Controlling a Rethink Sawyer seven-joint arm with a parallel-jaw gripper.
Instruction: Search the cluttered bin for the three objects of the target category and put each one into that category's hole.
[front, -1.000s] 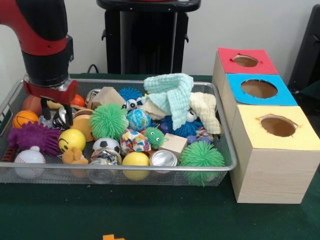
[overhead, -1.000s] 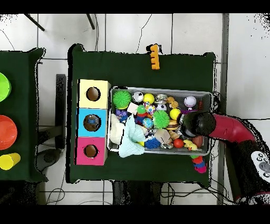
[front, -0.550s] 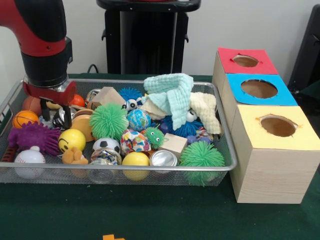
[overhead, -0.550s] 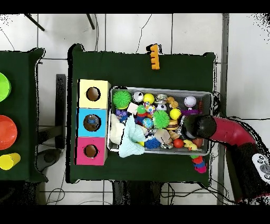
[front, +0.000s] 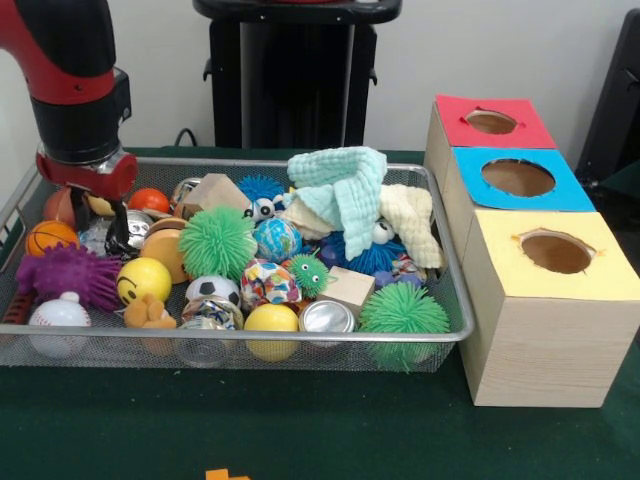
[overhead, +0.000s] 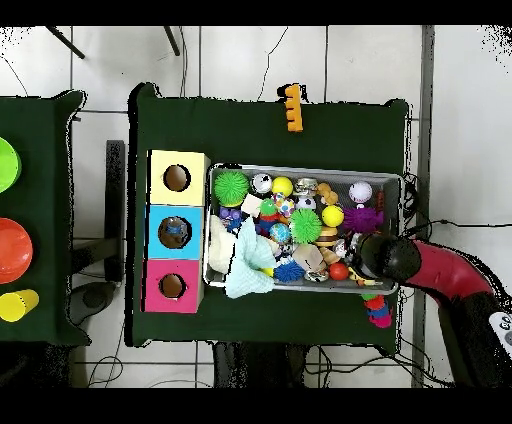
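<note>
My claw (front: 100, 215) slid toward bin (front: 455, 300) end corner, now lower among toys near orange ball (front: 148, 200). Fingers apart, holding nothing. Can't tell target kind yet. Three holes (front: 556, 251) sit past bin's other end. No toy moved yet.

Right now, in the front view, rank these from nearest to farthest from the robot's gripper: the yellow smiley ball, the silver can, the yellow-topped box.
Measured from the gripper at the bin's left end:
1. Yellow smiley ball, just below and right of it.
2. Silver can, at the bin's front, right of middle.
3. Yellow-topped box, outside the bin, far right.
</note>
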